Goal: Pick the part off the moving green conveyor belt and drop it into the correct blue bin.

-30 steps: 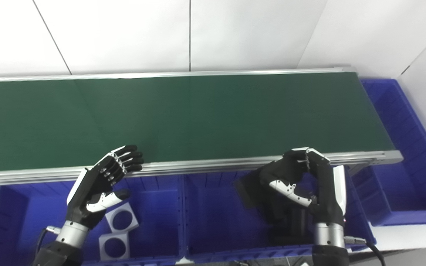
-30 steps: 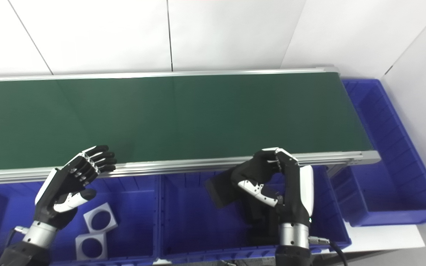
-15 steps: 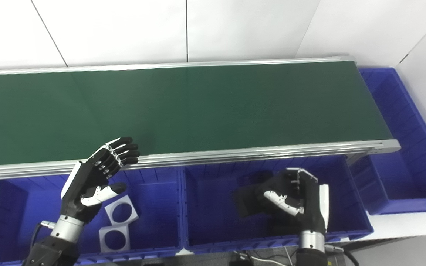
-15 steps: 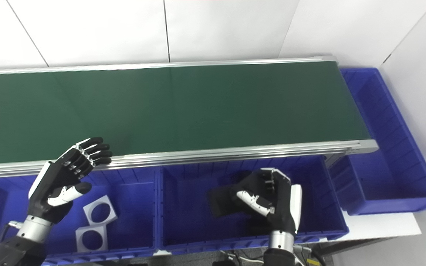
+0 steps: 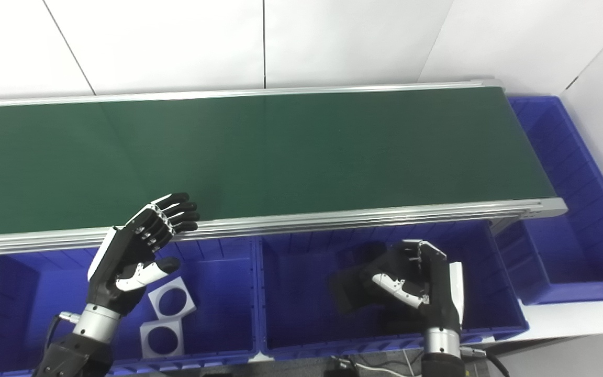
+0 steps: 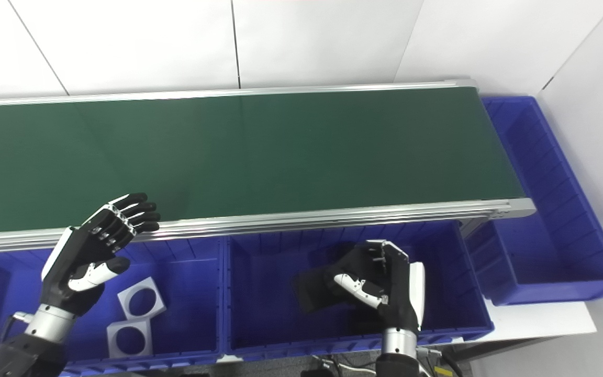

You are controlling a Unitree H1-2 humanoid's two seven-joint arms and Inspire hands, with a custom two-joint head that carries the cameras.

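The green conveyor belt (image 5: 280,152) carries no part. My right hand (image 5: 422,283) is low inside the middle blue bin (image 5: 301,324), its fingers curled on a flat black part (image 5: 351,285) that sticks out to its left. My left hand (image 5: 134,251) hovers open with spread fingers above the left blue bin (image 5: 19,293), its fingertips (image 5: 183,212) at the belt's near rail. Whether the black part touches the bin floor is hidden.
Two white square parts with round holes (image 5: 171,305) (image 5: 161,337) lie in the left bin. A dark patch, perhaps more black parts, lies under my right hand. A third blue bin (image 5: 584,246) stands past the belt's right end. White walls stand behind.
My right hand has dropped from the belt's near rail down into the middle bin, the black part with it. The camera tilted a little. My left hand has barely moved.
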